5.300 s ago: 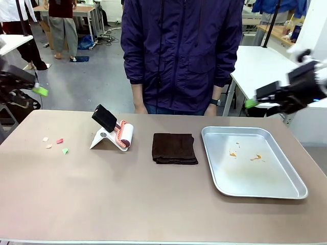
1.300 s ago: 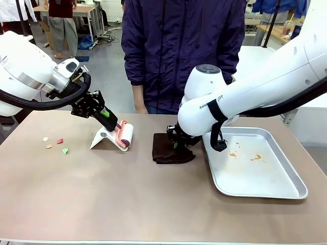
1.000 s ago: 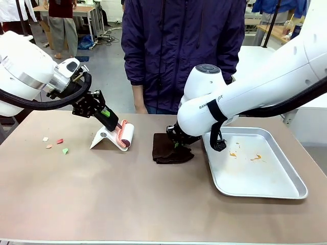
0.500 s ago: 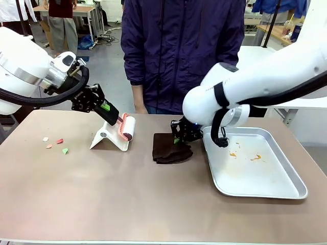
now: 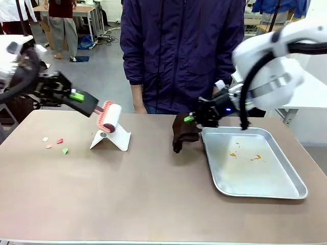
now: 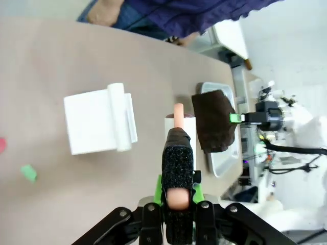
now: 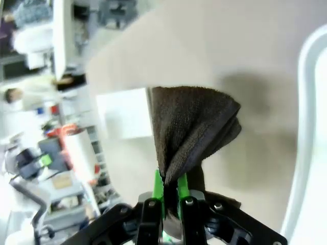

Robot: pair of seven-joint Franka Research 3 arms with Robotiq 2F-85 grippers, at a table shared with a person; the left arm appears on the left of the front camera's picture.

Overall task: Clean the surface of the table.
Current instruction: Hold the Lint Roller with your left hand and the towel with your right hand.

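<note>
The taupe bench [image 5: 153, 199] fills the foreground, its corners cut off, and carries a stained metal tray [image 5: 265, 195], paper scraps [image 5: 57, 143] and a white stand [image 5: 113, 140]. Above it, the left fingers [image 5: 77, 95] clamp a lint roller [image 5: 110, 116] by its handle. The right fingers [image 5: 189, 119] pinch a hanging dark cloth [image 5: 181, 135]. The right arm [image 5: 271, 66] is blurred.

The left arm extends in from the left side, its dark wrist held above the far-left part of the bench [image 5: 153, 204] and angled toward the right and slightly downward. The left gripper [image 5: 80, 96] is clamped on the black handle of a lint roller [image 5: 107, 116], a green pad on either side. In the left wrist view the handle runs straight out between the fingers. The right arm arches in from the right, its white forearm bent, its wrist pointing left over the far middle of the bench. The right gripper [image 5: 190, 119] pinches a dark cloth [image 5: 181, 133] by its upper edge, and the cloth hangs below the closed fingers.
</note>
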